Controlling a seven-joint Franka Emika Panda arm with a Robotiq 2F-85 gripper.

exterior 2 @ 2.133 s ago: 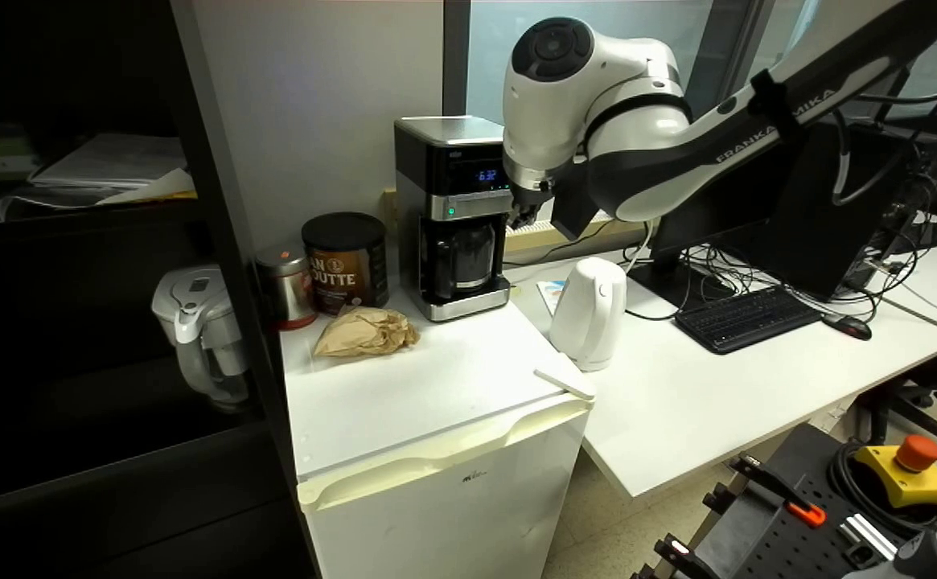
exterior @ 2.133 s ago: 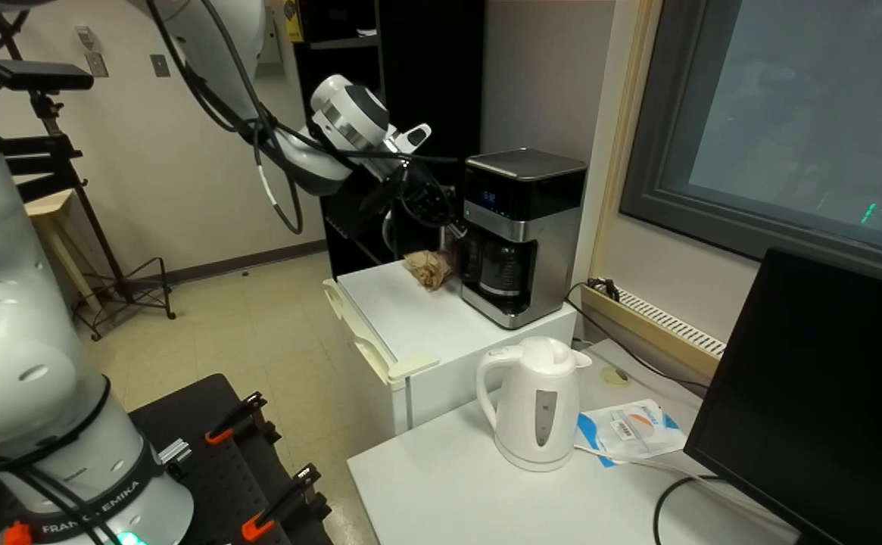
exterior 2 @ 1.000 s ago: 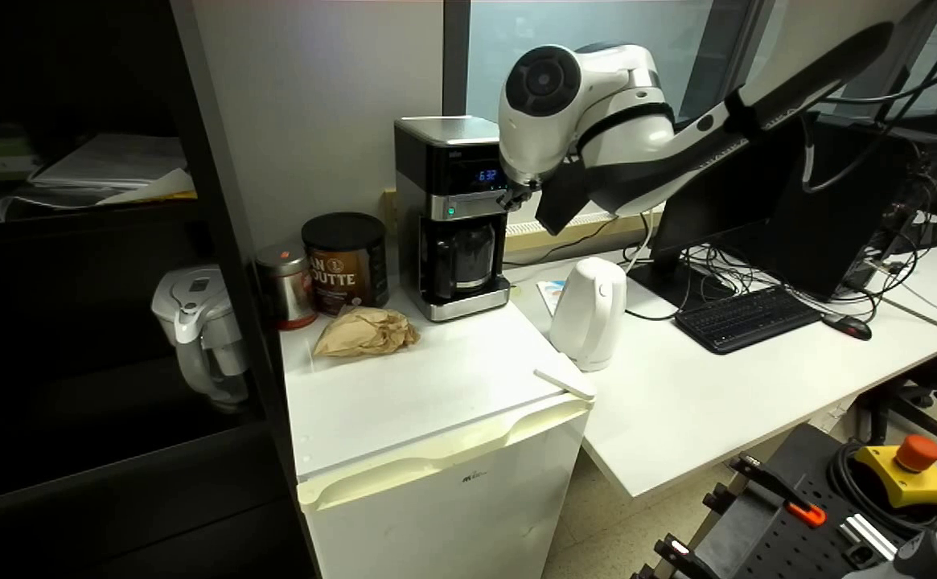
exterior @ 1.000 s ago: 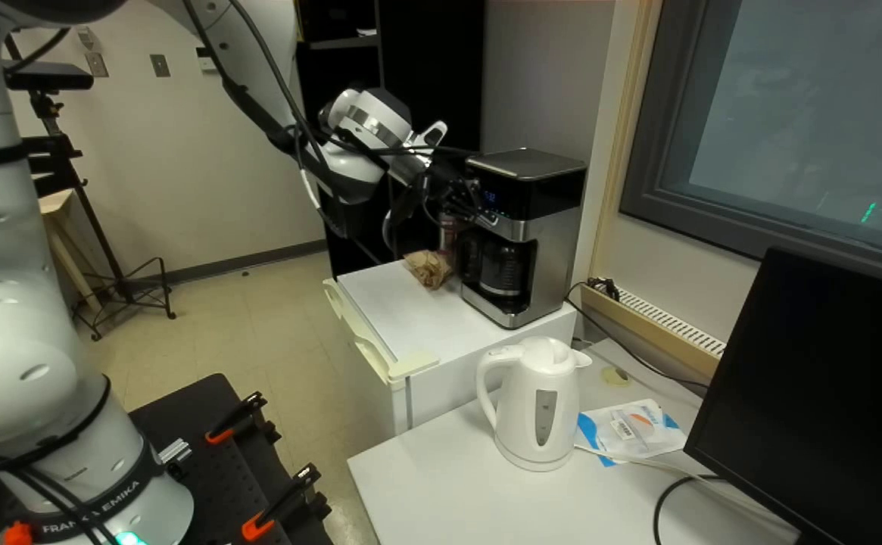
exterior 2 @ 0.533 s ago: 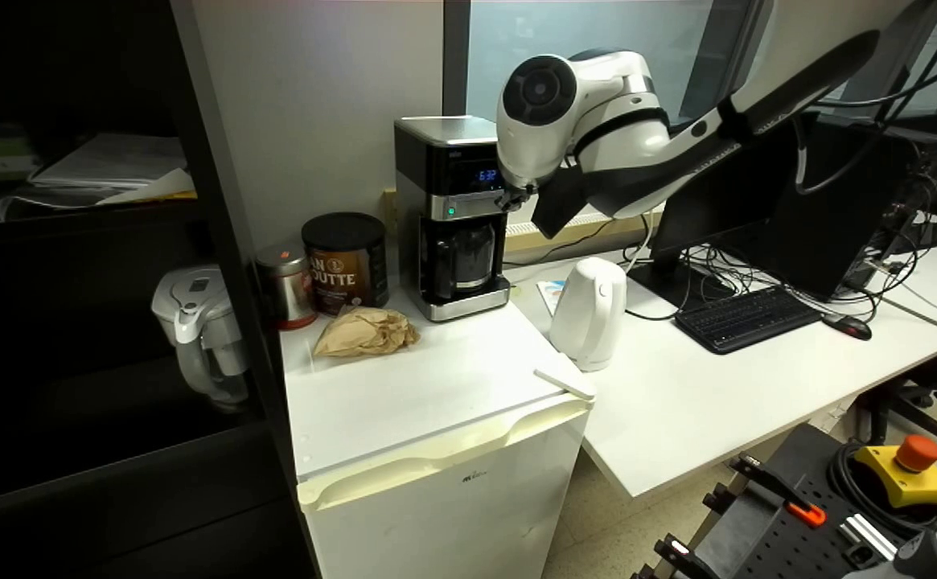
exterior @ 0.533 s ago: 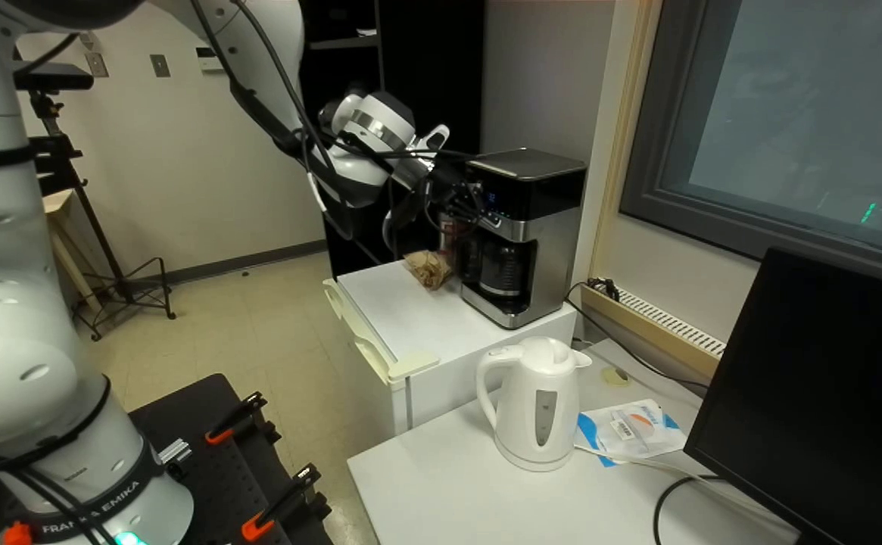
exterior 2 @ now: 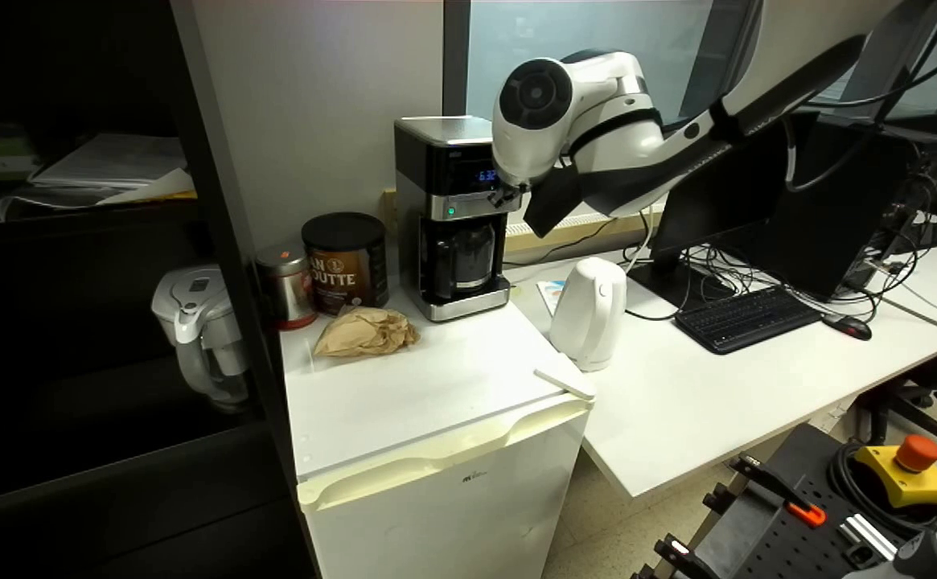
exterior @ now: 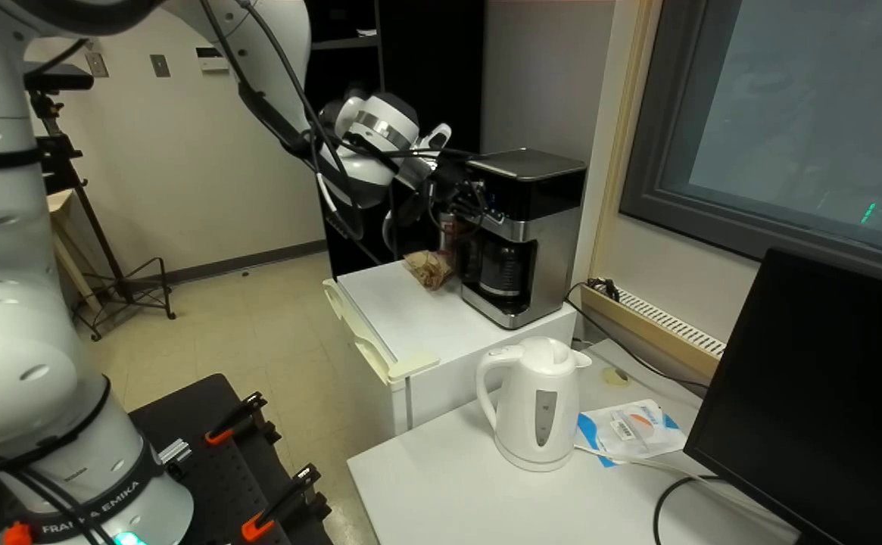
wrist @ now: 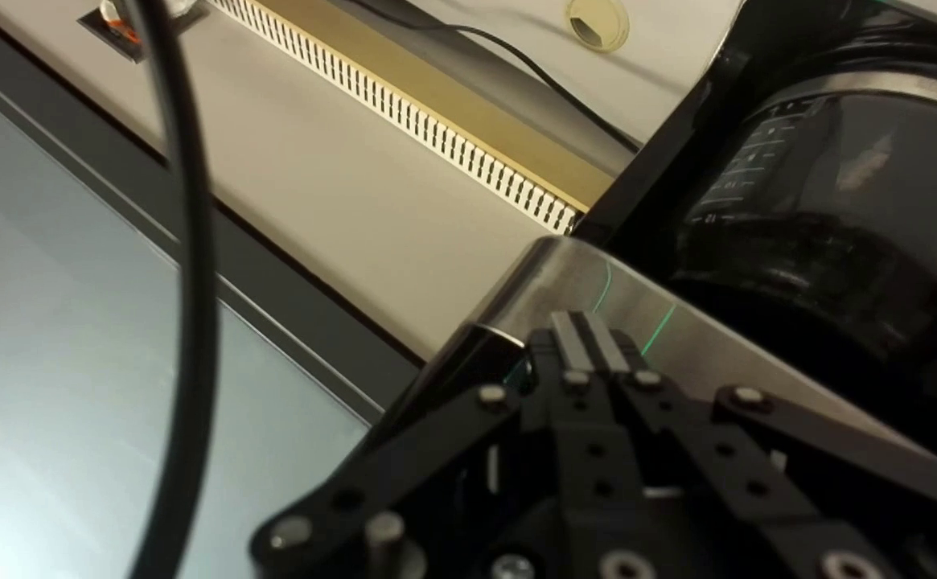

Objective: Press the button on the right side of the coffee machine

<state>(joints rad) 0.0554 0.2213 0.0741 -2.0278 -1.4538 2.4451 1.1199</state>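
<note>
Canister [exterior 2: 288, 289] and coffee tin [exterior 2: 349, 269] stand at the left in an exterior view, a crumpled paper bag [exterior 2: 365, 331] in front of them on the white worktop [exterior 2: 436, 394]. To their right, on the same worktop, the coffee machine [exterior 2: 448, 189] stands upright, its dark carafe [exterior 2: 472, 257] in the recess and a green light [exterior 2: 451, 211] glowing toward the left of its silver band [exterior 2: 476, 206]. At the band's right end is the gripper [exterior 2: 503, 198], its fingers [wrist: 570, 342] pressed together with nothing between them in the wrist view; whether they touch the machine I cannot tell. The button is hidden, so I take this for the last lining-up or the start of the press.

An aim slightly off would put the fingers on bare metal, where they could skid along the smooth band. Pushing too hard could shove the machine back, as nothing visible braces it. The black cable [wrist: 200, 338] might snag on the machine's corner. Farther right, the white kettle [exterior 2: 593, 314] stands on a lower worktop [exterior 2: 677, 410], well apart from the gripper and, I judge, at little risk.
</note>
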